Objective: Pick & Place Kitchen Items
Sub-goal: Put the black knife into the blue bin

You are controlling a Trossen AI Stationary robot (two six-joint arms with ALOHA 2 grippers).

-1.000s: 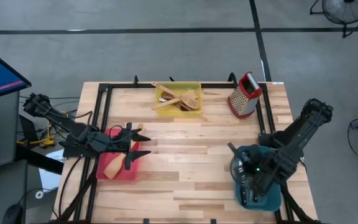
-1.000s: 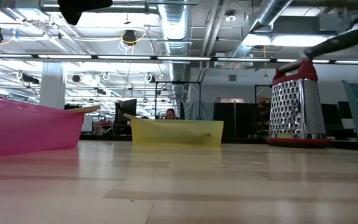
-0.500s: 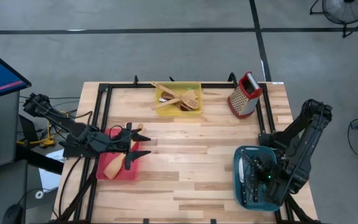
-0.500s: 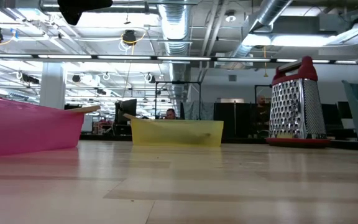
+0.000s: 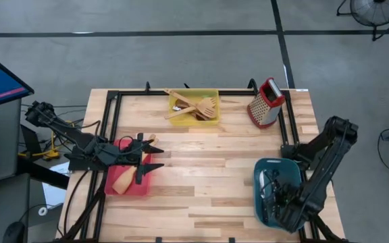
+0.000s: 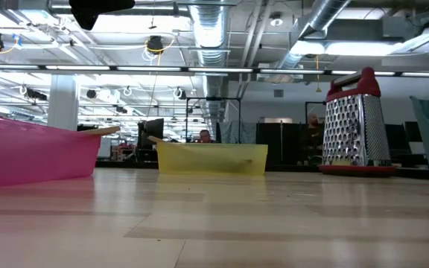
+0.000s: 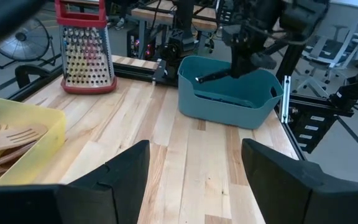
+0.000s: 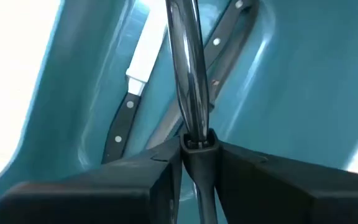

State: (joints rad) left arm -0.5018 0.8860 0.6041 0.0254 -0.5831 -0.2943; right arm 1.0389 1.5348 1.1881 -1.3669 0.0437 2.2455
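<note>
- A utensil point(image 8: 188, 93) was pinched between the right gripper point(image 8: 197, 149)'s two dark fingers, with its shiny end sticking out past them into the teal bin point(image 5: 280, 192).
- Black-handled knives point(image 8: 126, 118) lay on the floor of that teal bin, under the held utensil.
- The teal bin sat at the near right part of the table point(image 5: 201, 182).
- The right arm point(image 5: 326, 155) was bent over sharply, reaching down from its base at the table's right edge so that its gripper point(image 5: 275, 199) pointed into the bin.
- Pale wooden turners and spatulas point(image 5: 194, 106) lay piled in the yellow bin point(image 5: 193, 92) at the far middle of the table.
- One more wooden utensil point(image 5: 122, 181) lay in the red bin point(image 5: 140, 189) at the near left.
- The left gripper point(image 5: 142, 158) hung over the red bin with its fingers point(image 7: 114, 183) spread wide and nothing between them.
- The left arm point(image 5: 66, 131) stretched out low from the table's left side, almost flat.
- A metal grater point(image 5: 265, 102) with a red top stood upright near the far right corner, well apart from the bins.
</note>
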